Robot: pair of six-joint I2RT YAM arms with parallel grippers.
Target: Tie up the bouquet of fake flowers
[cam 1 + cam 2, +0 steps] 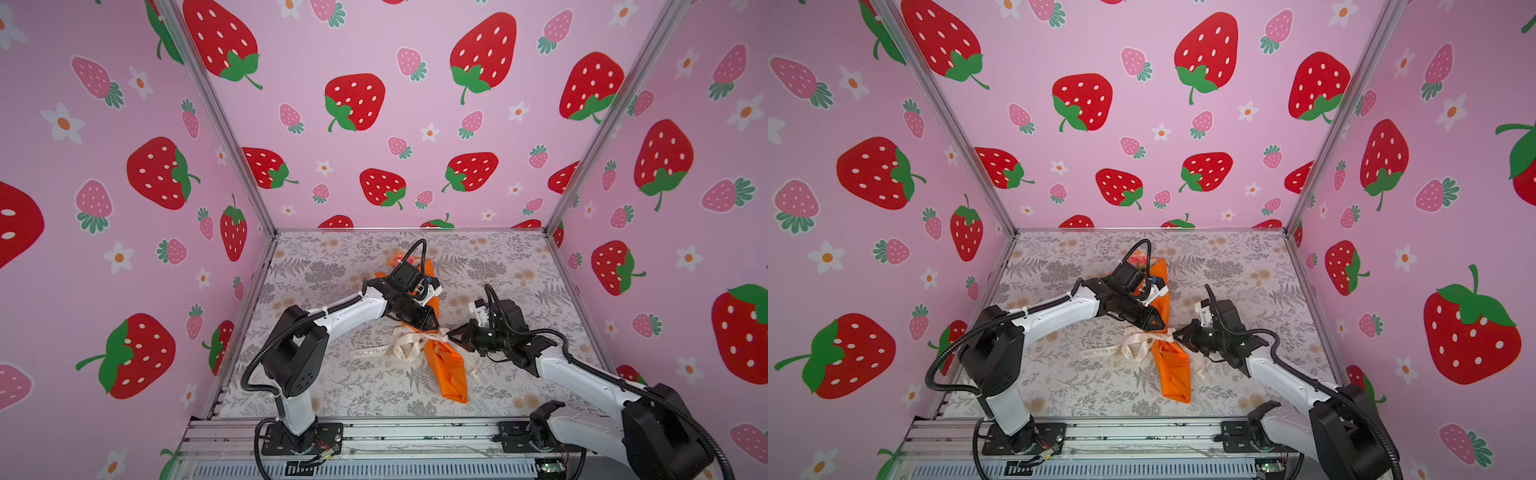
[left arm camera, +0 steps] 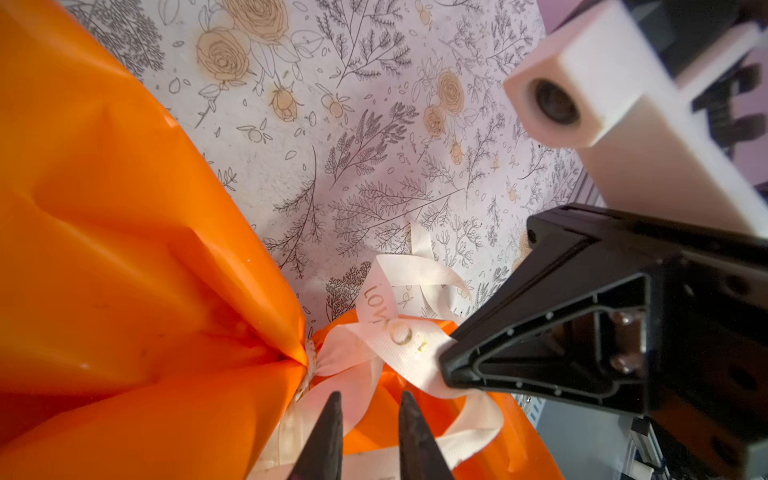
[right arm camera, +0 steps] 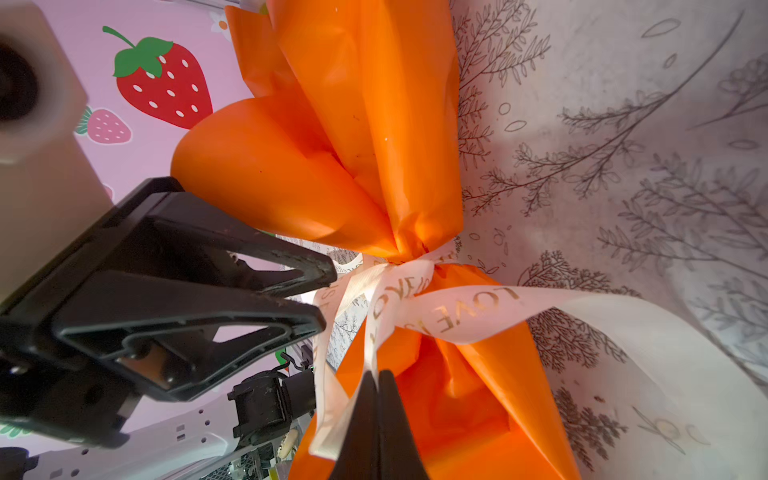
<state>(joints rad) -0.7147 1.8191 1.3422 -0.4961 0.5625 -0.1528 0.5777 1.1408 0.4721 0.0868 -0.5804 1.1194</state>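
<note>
The bouquet of fake flowers (image 1: 1136, 260) lies mid-surface (image 1: 332, 395) inside orange wrapping paper (image 1: 446, 365), heads toward 11 o'clock, tail toward 5. A cream printed ribbon (image 1: 399, 345) cinches its waist. At 3 o'clock of that tie, the right end effector (image 1: 451, 332) is clamped tight on the ribbon; at 11 o'clock, the left end effector (image 2: 370, 399) stands slightly parted, gripping nothing.

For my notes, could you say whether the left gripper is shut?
No, the left gripper shows a clear gap between its jaws.
</note>
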